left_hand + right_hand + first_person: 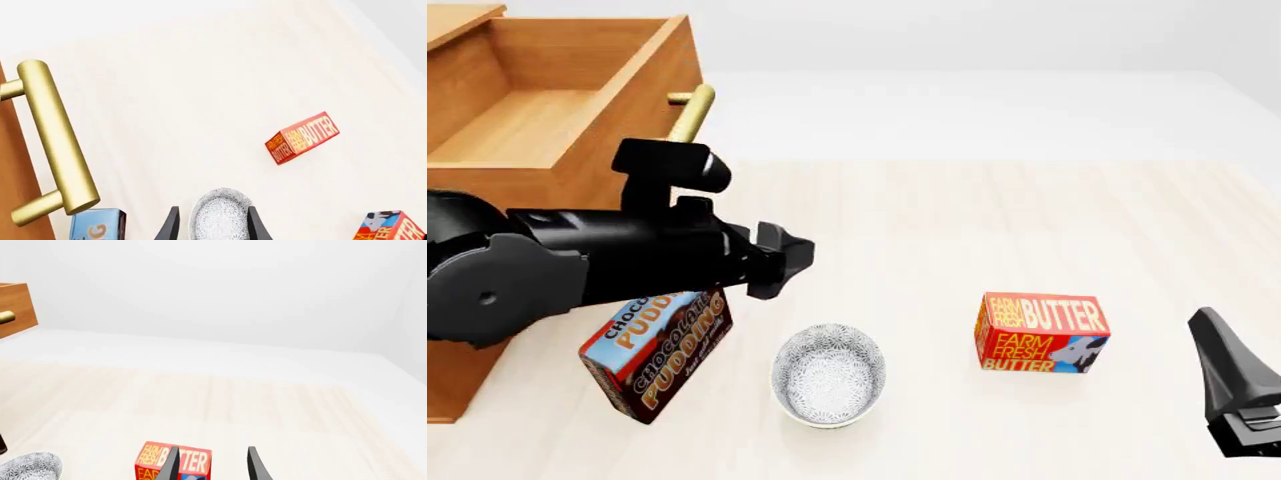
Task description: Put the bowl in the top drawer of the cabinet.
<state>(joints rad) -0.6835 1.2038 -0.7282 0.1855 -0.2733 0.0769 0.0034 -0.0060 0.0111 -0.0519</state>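
Left gripper (212,231) open, empty, fingers straddling the bowl (220,217) below it. Bowl likely rigid, light, glazed-slippery; pinch rim wall, gently

Front view: cabinet (467,390) at far left of table (988,220), its top drawer (554,110) pulled out, handle (690,112) on the drawer's right-facing front. Pudding box (657,350) just right of the cabinet, tilted, under the left arm. Bowl (827,374) on the table right of the pudding box, near it, apart. Butter box (1041,332) right of the bowl, apart. Left gripper (794,255) above and behind the bowl. Right gripper (1234,385) at right edge, right of the butter box.
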